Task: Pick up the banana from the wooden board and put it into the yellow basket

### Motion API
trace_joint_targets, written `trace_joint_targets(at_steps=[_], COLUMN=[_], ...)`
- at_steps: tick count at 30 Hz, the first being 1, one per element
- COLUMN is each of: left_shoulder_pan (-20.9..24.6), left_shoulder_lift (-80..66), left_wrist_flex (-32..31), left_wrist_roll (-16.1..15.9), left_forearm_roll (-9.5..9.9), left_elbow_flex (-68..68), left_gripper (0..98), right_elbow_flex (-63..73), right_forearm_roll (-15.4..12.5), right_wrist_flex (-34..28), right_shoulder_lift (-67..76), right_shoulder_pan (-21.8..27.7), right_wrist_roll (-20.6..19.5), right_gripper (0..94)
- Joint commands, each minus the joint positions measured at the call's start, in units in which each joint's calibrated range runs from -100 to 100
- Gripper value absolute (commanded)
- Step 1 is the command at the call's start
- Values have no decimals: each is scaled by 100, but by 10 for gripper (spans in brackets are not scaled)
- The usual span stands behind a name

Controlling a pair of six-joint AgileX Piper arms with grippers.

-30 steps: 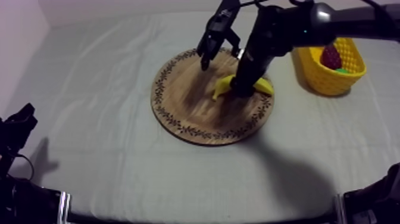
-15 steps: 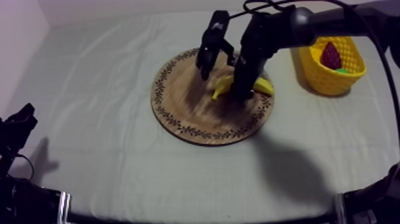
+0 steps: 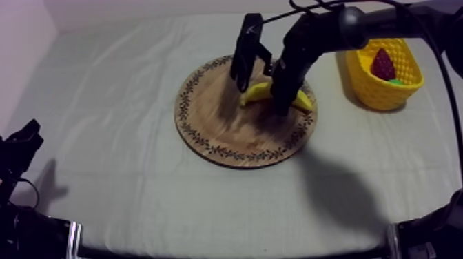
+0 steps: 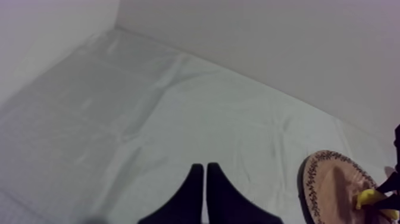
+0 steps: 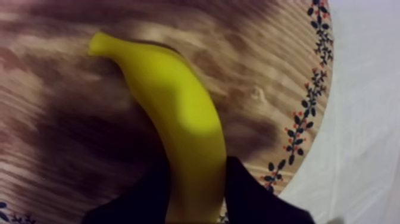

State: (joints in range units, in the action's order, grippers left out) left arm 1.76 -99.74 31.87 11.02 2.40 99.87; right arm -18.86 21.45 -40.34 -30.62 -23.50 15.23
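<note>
The yellow banana (image 3: pixel 256 91) lies on the right half of the round wooden board (image 3: pixel 213 117). My right gripper (image 3: pixel 281 103) comes down on its middle from the upper right. In the right wrist view its two black fingers (image 5: pixel 149 199) press against both sides of the banana (image 5: pixel 178 119), with the stem end pointing away over the board (image 5: pixel 71 149). My left gripper (image 3: pixel 21 148) is held up above the table's left; in the left wrist view its fingers (image 4: pixel 205 173) lie together as a narrow wedge. That view also has the board (image 4: pixel 330 184) and the banana (image 4: pixel 372 196) far off.
The yellow basket (image 3: pixel 375 93) stands at the back right, just right of the board, with a small red fruit (image 3: pixel 383 65) and something green (image 3: pixel 396 81) inside. Grey-white cloth lies bare in front of and to the left of the board.
The right gripper's fingers have come together onto the banana. The banana's stem end has shifted slightly towards the back of the board. The left arm has not moved.
</note>
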Motion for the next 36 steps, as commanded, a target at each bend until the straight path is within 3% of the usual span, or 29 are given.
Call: trace_joint_targets(at_steps=[1,8,15,24,36], left_shoulder_pan=[1,1,1,1,1], left_shoulder_lift=[0,0,0,0,0], left_wrist_flex=[-2,-2,-2,-2,-2], left_wrist_roll=[-1,-1,-1,-1,-1], left_forearm_roll=[2,2,2,2,2], left_elbow_flex=[2,2,2,2,2], left_gripper=[1,1,1,1,1], right_elbow_flex=[-26,-218,-344,-158,163], right_forearm_roll=[-40,-612,-965,-1510,-1969], right_wrist_flex=[14,-177,-602,-1088,-1071], right_shoulder_lift=[107,1033,2116,3035,3123], right_shoulder_pan=[-1,112,376,1244,2459], right_wrist_roll=[-1,522,812,1255,1664], right_gripper=[252,246,249,259,275])
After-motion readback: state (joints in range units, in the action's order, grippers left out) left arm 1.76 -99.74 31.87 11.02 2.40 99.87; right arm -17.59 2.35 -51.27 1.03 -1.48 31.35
